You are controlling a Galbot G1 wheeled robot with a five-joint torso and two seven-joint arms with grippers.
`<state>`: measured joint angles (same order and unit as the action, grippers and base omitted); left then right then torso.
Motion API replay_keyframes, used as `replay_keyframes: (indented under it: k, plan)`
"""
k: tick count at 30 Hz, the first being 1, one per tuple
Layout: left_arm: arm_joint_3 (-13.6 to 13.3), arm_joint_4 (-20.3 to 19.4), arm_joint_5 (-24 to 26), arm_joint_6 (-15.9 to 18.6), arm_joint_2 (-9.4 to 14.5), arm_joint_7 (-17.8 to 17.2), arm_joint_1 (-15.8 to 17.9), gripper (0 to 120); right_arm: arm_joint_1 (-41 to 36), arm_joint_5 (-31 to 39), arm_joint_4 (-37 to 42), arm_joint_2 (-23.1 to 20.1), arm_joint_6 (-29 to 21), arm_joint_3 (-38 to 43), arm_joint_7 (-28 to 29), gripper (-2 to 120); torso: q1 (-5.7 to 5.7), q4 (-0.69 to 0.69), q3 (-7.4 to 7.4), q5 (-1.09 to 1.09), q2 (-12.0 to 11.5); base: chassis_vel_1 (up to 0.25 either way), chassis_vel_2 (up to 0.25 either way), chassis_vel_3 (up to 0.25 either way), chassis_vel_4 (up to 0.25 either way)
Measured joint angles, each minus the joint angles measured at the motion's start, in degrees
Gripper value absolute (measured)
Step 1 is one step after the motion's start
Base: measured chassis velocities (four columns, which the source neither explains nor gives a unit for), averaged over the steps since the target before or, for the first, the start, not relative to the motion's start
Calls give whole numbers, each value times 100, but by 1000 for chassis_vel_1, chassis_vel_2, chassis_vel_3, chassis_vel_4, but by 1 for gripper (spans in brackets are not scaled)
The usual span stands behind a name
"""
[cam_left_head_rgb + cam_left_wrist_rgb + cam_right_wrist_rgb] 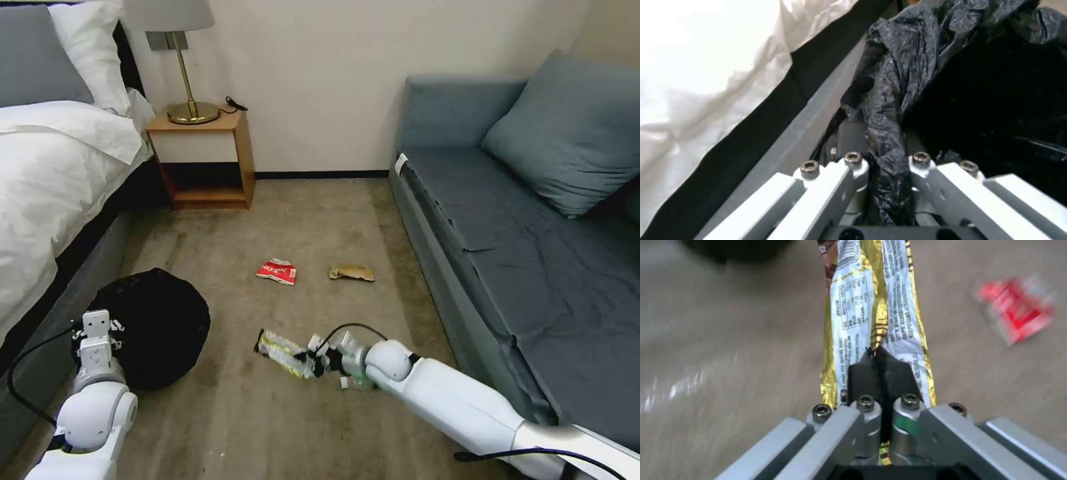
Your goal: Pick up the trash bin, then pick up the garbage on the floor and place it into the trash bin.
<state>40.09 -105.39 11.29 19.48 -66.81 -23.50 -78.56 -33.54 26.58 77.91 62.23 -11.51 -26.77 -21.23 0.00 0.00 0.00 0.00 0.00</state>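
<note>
Nearest, the left gripper [882,186] is clamped on the rim of the trash bin [150,323], a fold of its crinkly black bag [889,100] pinched between the fingers; the bin sits beside the bed [47,173], at the left side of the carpeted floor [220,413]. Just right of it, the right gripper [880,366] is closed tight on one end of the gold-yellow wrapper [871,300], which stretches out from the black pads [860,376] above the carpet. A clear bottle [357,382] lies partly hidden under the right arm. Farther out, mid-floor, the red-and-white wrapper [277,271] and the tan packet [351,272] lie apart from each other. Beyond them a nightstand [203,160] stands against the wall, with the sofa [507,220] along the right.
</note>
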Motion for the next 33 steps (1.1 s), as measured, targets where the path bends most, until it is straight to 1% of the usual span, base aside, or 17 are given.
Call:
replay_keyframes:
  k: [1, 5, 7, 8, 9, 11, 12, 13, 15, 16, 18, 19, 21, 25, 27, 29, 33]
  plan:
    - [0, 0, 0, 0, 0, 0, 0, 4, 0, 0, 0, 0, 0, 0, 0, 0, 0, 0, 0, 0, 0, 0, 0, 0, 0]
    - [-115, -81, -15, -79, -19, 97, 21, 4, 35, 189, 388, 62, 6, 406, 17, 0, 0, -1, 0, 0, 0, 0, 0, 0, 0]
    - [-203, -93, -12, -114, -83, 137, 85, 4, 95, 373, 567, 308, 11, 579, 136, 0, 0, 0, 0, 0, 0, 0, 0, 0, 0]
    - [-203, -93, -12, -114, -83, 137, 85, 4, 95, 373, 567, 308, 11, 579, 136, 0, 0, 0, 0, 0, 0, 0, 0, 0, 0]
    - [-267, -93, -6, -121, -130, 153, 127, 4, 138, 520, 645, 504, -11, 670, 167, 0, 0, 0, 0, 1, 0, 0, 0, 0, 0]
    - [-361, -111, -2, -125, -191, 180, 157, 4, 234, 707, 702, 754, -20, 725, 176, 0, 0, 2, 0, -2, 0, 0, 0, 0, 0]
    - [-361, -111, -2, -125, -191, 180, 157, 4, 234, 707, 702, 754, -20, 725, 176, 0, 0, 2, 0, -2, 0, 0, 0, 0, 0]
    - [-424, -142, -4, -158, -229, 227, 170, 4, 325, 877, 655, 937, 39, 708, 164, 0, 0, 1, 0, -1, 0, 0, 0, 0, 0]
    - [-477, -156, -40, -231, -273, 308, 189, 4, 429, 1141, 503, 1105, 209, 565, 149, 0, 0, 1, 0, -1, 0, 0, 0, 0, 0]
    - [-477, -156, -40, -231, -273, 308, 189, 4, 429, 1141, 503, 1105, 209, 565, 149, 0, 0, 1, 0, -1, 0, 0, 0, 0, 0]
    - [-533, -164, -126, -305, -369, 387, 218, 4, 530, 1358, 248, 1303, 411, 357, 142, 0, 0, 1, 0, -1, 0, 0, 0, 0, 0]
    - [-533, -164, -126, -305, -369, 387, 218, 4, 530, 1358, 248, 1303, 411, 357, 142, 0, 0, 1, 0, -1, 0, 0, 0, 0, 0]
    - [-580, -181, -155, -331, -445, 395, 224, 4, 532, 1440, 35, 1468, 505, 256, 143, 0, 0, 1, 0, -1, 0, 0, 0, 0, 0]
    - [-630, -187, -223, -415, -476, 440, 209, 4, 459, 1430, -186, 1621, 608, 198, 138, 0, 0, 1, 0, -1, 0, 0, 0, 0, 0]
    - [-642, -185, -354, -475, -510, 457, 209, 4, 409, 1315, -457, 1723, 737, 132, 96, 0, 0, 1, 0, 0, 0, 0, 0, 0, 0]
    - [-652, -211, -386, -481, -528, 458, 196, 4, 374, 1215, -719, 1802, 828, 89, 85, 0, 0, 0, 0, -1, 0, 0, 0, 0, 0]
    - [-654, -238, -387, -481, -531, 458, 190, 4, 333, 1125, -936, 1879, 879, 71, 94, 0, 0, 0, 0, 0, 0, 0, 0, 0, 0]
